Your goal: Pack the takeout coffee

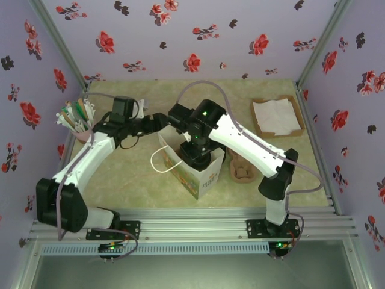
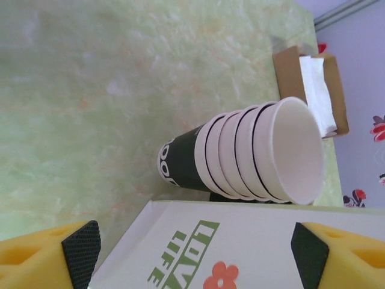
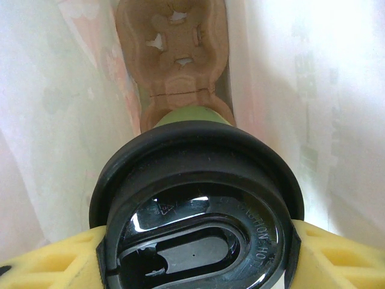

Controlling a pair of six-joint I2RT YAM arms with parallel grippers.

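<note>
Reaching down from above, your right arm (image 1: 252,144) sinks its wrist into the white paper bag (image 1: 201,177); your left arm (image 1: 90,153) stretches toward the bag's rim. Right gripper (image 3: 198,256) clamps the takeout coffee (image 3: 198,180) inside the bag, above a cardboard carrier (image 3: 174,42); left gripper (image 2: 195,253) gapes wide, gripping nothing.

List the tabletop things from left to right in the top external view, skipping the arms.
Bundle of white wrapped sticks → white paper bag → brown cup carrier → cardboard tray of napkins.
</note>
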